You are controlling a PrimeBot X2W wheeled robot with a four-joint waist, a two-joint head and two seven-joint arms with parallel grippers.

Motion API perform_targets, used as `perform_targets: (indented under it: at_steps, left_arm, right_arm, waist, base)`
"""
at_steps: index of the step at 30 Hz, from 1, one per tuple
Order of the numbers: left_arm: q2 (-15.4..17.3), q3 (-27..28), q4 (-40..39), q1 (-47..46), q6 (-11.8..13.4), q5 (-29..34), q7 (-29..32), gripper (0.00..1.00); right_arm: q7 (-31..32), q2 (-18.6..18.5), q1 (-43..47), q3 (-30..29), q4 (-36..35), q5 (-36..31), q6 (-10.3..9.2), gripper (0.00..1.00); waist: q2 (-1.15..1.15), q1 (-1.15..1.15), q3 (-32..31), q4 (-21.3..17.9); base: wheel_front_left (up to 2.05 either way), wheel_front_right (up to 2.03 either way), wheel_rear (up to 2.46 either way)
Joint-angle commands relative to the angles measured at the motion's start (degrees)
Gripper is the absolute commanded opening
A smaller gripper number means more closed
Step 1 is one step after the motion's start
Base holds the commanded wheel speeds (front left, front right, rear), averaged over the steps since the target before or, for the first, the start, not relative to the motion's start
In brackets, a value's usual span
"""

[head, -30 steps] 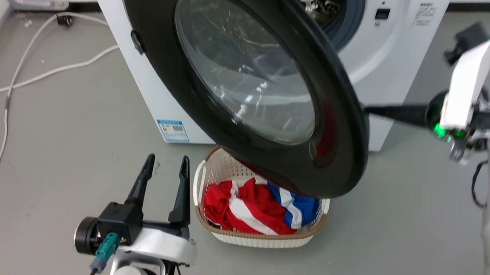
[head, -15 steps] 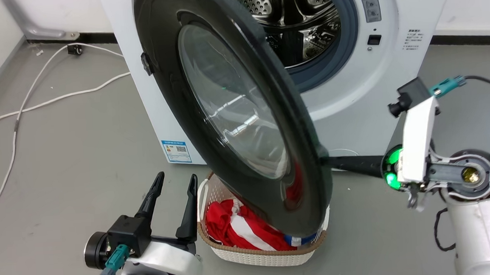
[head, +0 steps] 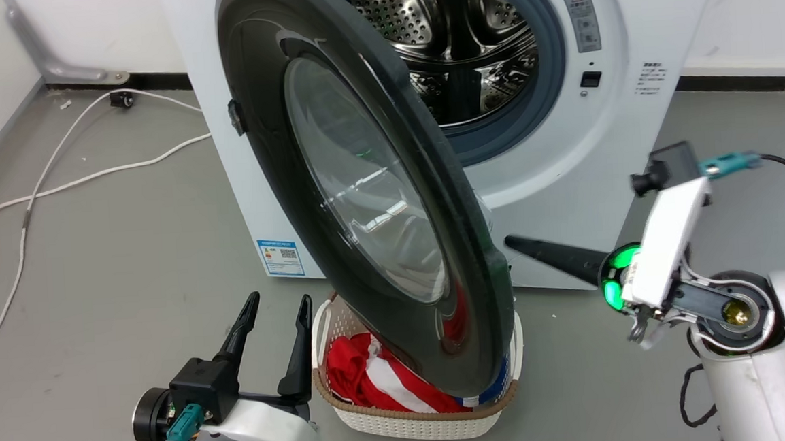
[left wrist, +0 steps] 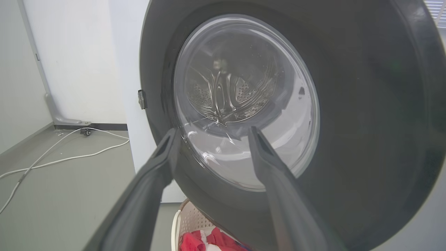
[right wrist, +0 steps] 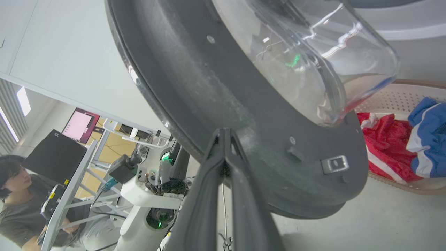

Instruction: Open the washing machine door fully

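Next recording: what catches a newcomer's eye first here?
A large round glossy black washing machine door with a clear bulging window dominates the centre, swung out from the big white washing machine. Below sits a white laundry basket of red cloth. The right gripper points at the door.

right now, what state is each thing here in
washing machine door, partly open, not yet fully
drum, exposed, visible part empty
laundry basket, holding red, white and blue clothes
left gripper, fingers open, empty
right gripper, fingers shut, tips at the door's inner side
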Motion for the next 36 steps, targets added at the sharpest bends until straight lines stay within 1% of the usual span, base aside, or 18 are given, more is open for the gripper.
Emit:
perform_targets:
  at_steps: [1,3,4,9,12,14,16,20,21,22,23,26,29,33,36]
  left_arm:
    - [0.0,0.2,0.0,0.4,0.0,-0.2,-0.1,1.0]
    - [0.0,0.3,0.1,0.7,0.0,-0.2,-0.1,1.0]
    - [0.0,0.4,0.1,0.9,0.0,-0.2,-0.1,1.0]
    - [-0.2,0.7,0.5,1.5,0.0,-0.3,-0.1,1.0]
    - [-0.3,1.1,0.7,1.9,0.0,-0.2,-0.1,1.0]
    - [-0.3,1.2,0.8,2.1,0.0,-0.1,-0.1,1.0]
    - [-0.2,1.2,1.1,2.1,0.0,0.0,-0.1,1.0]
    - [0.1,1.8,1.1,2.2,0.0,0.0,-0.1,1.0]
    - [0.1,2.0,1.2,2.3,0.0,0.0,-0.1,1.0]
    - [0.2,2.1,1.3,2.4,0.0,0.0,-0.1,1.0]
    - [0.2,2.3,1.3,2.5,0.0,-0.1,-0.1,1.0]
    - [0.3,2.6,1.1,2.5,0.0,0.0,-0.1,1.0]
    - [0.3,2.7,1.2,2.3,0.0,0.0,-0.1,1.0]
    - [0.4,3.0,1.3,1.5,0.0,0.1,-0.1,1.0]
    - [0.5,3.4,1.3,1.2,0.0,0.2,-0.1,1.0]
  right_arm:
    - [-2.9,0.0,1.4,-0.8,-0.6,-0.6,-0.02,0.0]
    - [-8.7,0.0,2.1,-2.3,-1.1,-1.3,-0.02,0.0]
    - [-11.4,0.0,2.8,-3.0,-0.8,-0.4,-0.02,0.0]
    - [-22.5,0.1,7.0,-5.5,-0.3,-0.2,-0.02,0.0]
    - [-27.5,0.1,11.0,-6.7,-1.1,0.9,-0.02,0.0]
    - [-29.9,0.1,13.9,-7.3,-1.9,0.2,-0.01,0.0]
    - [-32.4,0.1,16.9,-8.0,-2.7,1.7,-0.02,0.0]
    - [-37.6,0.1,22.6,-8.6,-4.8,-0.2,-0.01,0.0]
    - [-39.2,0.1,23.8,-8.7,-5.3,-1.0,-0.01,0.18]
    - [-41.1,0.1,24.8,-9.0,-6.0,-2.2,-0.01,0.48]
    - [-42.9,0.0,25.5,-9.2,-6.6,-3.5,-0.01,1.0]
    - [-47.9,0.0,27.1,-9.4,-8.4,-10.0,-0.01,1.0]
    - [-53.0,-1.1,27.0,-10.0,-10.3,-18.6,-0.01,1.0]
    - [-59.3,-2.9,26.5,-11.2,-12.5,-34.4,-0.01,1.0]
    - [-61.9,-3.2,26.1,-11.7,-14.7,-46.6,-0.01,1.0]
  waist:
    - [0.0,0.01,-0.3,-0.6]
    - [0.0,0.01,-0.5,-1.3]
    - [0.0,0.01,-0.6,-1.7]
    - [0.0,0.01,-1.3,-3.6]
    - [0.0,0.01,-1.4,-5.0]
    - [0.0,0.01,-1.4,-5.8]
    - [0.0,0.01,-1.4,-6.4]
    - [0.0,0.01,-1.2,-7.3]
    - [0.0,0.01,-1.3,-7.5]
    - [0.0,0.01,-1.3,-7.6]
    - [0.0,0.01,-1.3,-7.7]
    - [0.0,0.01,-1.2,-8.0]
    - [0.0,0.01,-1.1,-8.1]
    - [0.0,0.01,-0.9,-8.2]
    - [0.0,0.01,-0.8,-8.3]
  base:
    - [0.0,0.0,0.0]
    - [0.0,0.0,0.0]
    - [0.0,0.0,0.0]
    - [0.0,0.0,0.0]
    - [0.0,0.0,0.0]
    - [0.0,0.0,0.0]
    - [0.0,0.0,0.0]
    - [0.0,0.0,0.0]
    - [0.0,0.0,0.0]
    - [0.0,0.0,0.0]
    - [0.0,0.0,0.0]
    - [0.0,0.0,0.0]
    - [0.0,0.0,0.0]
    - [0.0,0.0,0.0]
    - [0.0,0.0,0.0]
